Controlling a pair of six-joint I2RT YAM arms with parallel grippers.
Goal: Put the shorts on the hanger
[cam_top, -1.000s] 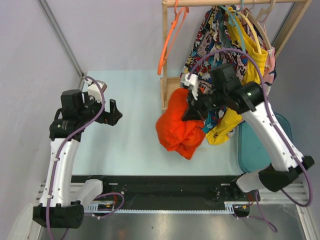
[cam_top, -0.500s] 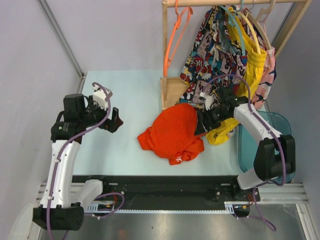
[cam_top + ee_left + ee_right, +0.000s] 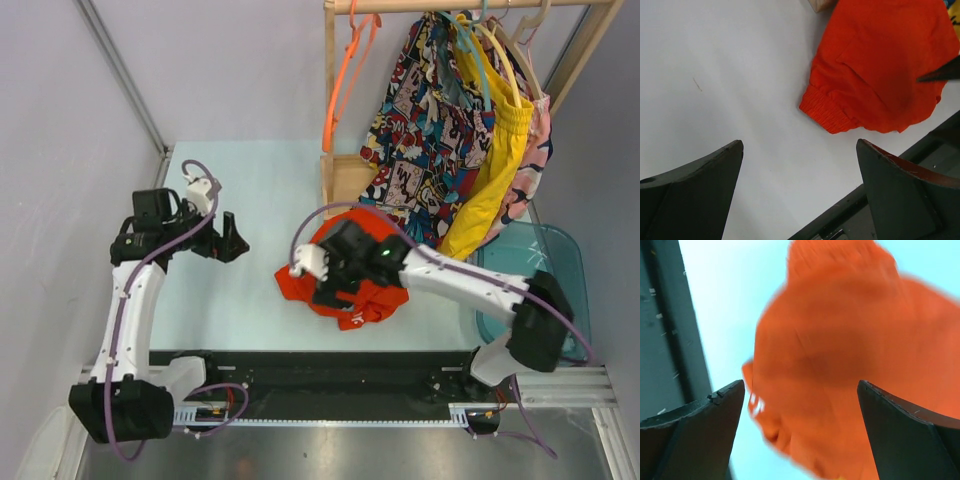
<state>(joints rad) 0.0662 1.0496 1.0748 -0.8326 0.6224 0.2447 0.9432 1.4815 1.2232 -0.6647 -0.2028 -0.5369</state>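
Observation:
The orange-red shorts (image 3: pixel 365 300) lie crumpled on the pale table, near the front rail. My right gripper (image 3: pixel 335 280) hovers directly over them, open, with nothing between its fingers. In the right wrist view the shorts (image 3: pixel 840 365) fill the space below the spread jaws of the gripper (image 3: pixel 800 390), blurred. My left gripper (image 3: pixel 232 240) stands open to the left, apart from the shorts (image 3: pixel 880 65), with bare table under the gripper (image 3: pixel 800 147). The orange hanger (image 3: pixel 345 75) hangs empty from the rack's rod at the back.
A wooden rack (image 3: pixel 329 110) stands at the back right with comic-print shorts (image 3: pixel 430 110) and yellow shorts (image 3: pixel 490 180) on other hangers. A teal bin (image 3: pixel 555 260) sits at the right. A black rail (image 3: pixel 320 365) runs along the near edge.
My right gripper opened and let go of the shorts, which dropped crumpled onto the table. The right arm then swung left and low over them. The left arm barely moved.

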